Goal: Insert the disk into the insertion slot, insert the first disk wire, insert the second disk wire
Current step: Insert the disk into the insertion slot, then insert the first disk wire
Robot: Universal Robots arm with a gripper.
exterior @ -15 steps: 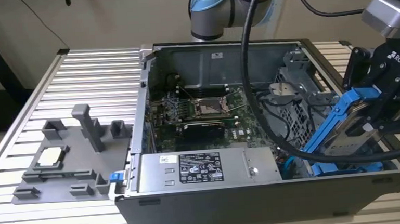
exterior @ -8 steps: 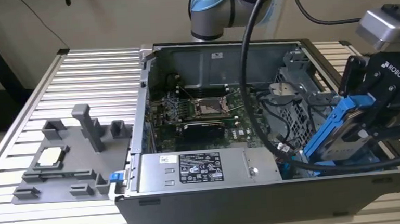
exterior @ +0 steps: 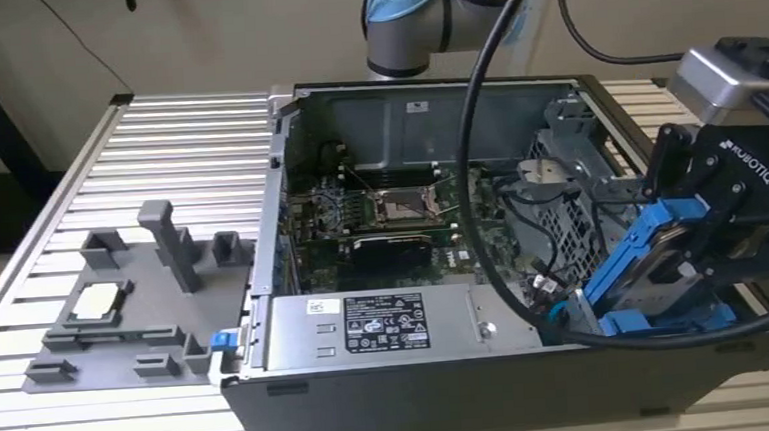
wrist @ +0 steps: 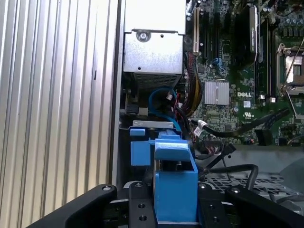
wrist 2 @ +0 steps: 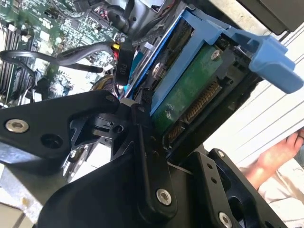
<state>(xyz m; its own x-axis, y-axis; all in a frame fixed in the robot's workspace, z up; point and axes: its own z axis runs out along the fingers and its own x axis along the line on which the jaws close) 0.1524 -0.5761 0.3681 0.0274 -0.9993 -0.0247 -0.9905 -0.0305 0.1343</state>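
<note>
My gripper (exterior: 692, 257) is shut on the disk (exterior: 644, 265), a flat drive in a bright blue carrier. I hold it tilted on edge over the open computer case's corner nearest the exterior view's right. In the second wrist view, the disk (wrist 2: 190, 95) shows its green circuit board and connector row between the black fingers (wrist 2: 145, 156). Its blue end tab (wrist 2: 273, 59) sticks out. In the first wrist view, the carrier (wrist: 175, 185) sits between my gripper (wrist: 175, 211) pads, above a metal bracket (wrist: 152, 124) inside the case. A blue wire (wrist: 159, 95) and black wires (wrist: 237, 130) lie beyond it.
Inside the case are a motherboard (exterior: 384, 210), a grey power supply (exterior: 364, 327) with a sticker and a perforated drive cage (exterior: 565, 214). A grey fixture (exterior: 136, 301) stands on the slatted table (exterior: 166, 139). My thick black cable (exterior: 482, 169) crosses the case. A person's hand (wrist 2: 275, 161) is near.
</note>
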